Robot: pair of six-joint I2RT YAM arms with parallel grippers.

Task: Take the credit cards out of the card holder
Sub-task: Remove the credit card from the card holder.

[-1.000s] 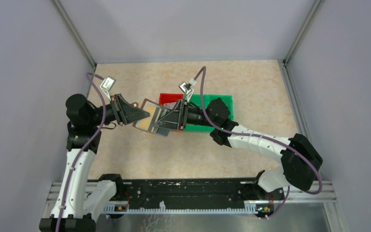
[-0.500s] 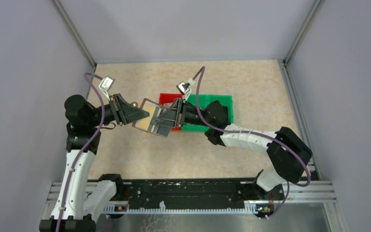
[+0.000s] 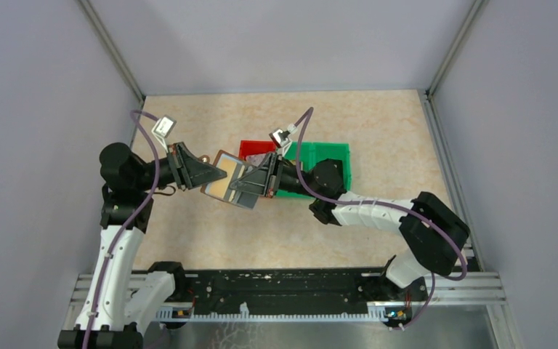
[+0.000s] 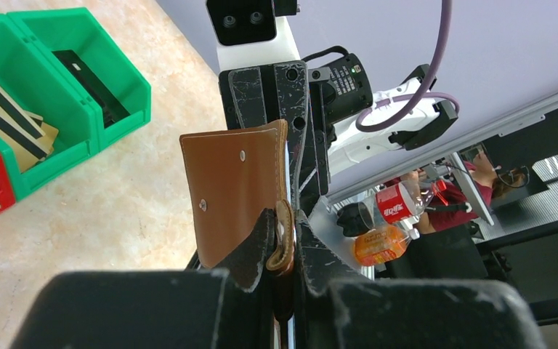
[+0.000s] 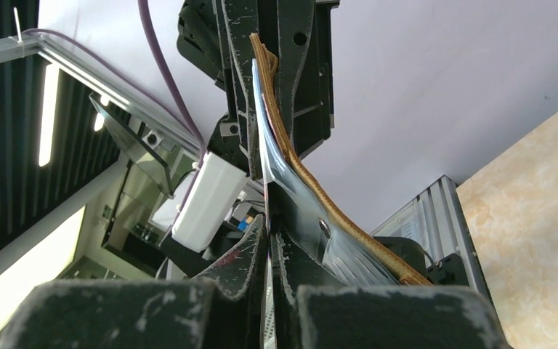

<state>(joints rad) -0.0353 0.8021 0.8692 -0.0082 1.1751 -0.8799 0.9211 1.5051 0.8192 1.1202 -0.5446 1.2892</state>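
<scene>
Brown card holder between both jaws

The card holder looks smooth, stitched brown leather.

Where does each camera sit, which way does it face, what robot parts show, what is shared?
Top external: above and behind, looking down; both arms, left gripper and right gripper on the card holder.
Left wrist: along its own fingers, past the green bin, at the right arm.
Right wrist: along its own fingers toward the left gripper.
Shared: the card holder.
</scene>
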